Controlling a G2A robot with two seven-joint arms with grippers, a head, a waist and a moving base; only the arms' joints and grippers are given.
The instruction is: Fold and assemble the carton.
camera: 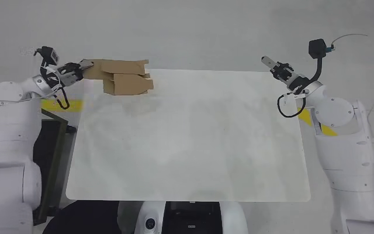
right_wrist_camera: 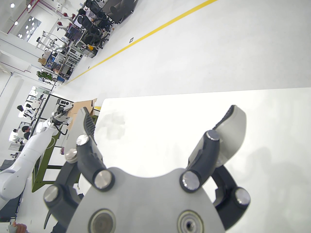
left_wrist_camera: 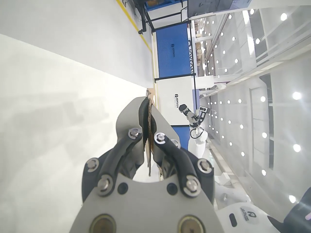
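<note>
The left gripper pinches the edge of the flat carton at the far left corner of the table. The right gripper is wide open, holding nothing. The carton looks light and bendy; hold its edges.

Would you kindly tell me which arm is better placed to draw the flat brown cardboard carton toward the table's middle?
Likely left: the left gripper is shut on the flat brown cardboard carton at the white table's corner; the right gripper hangs open, empty, opposite.
</note>
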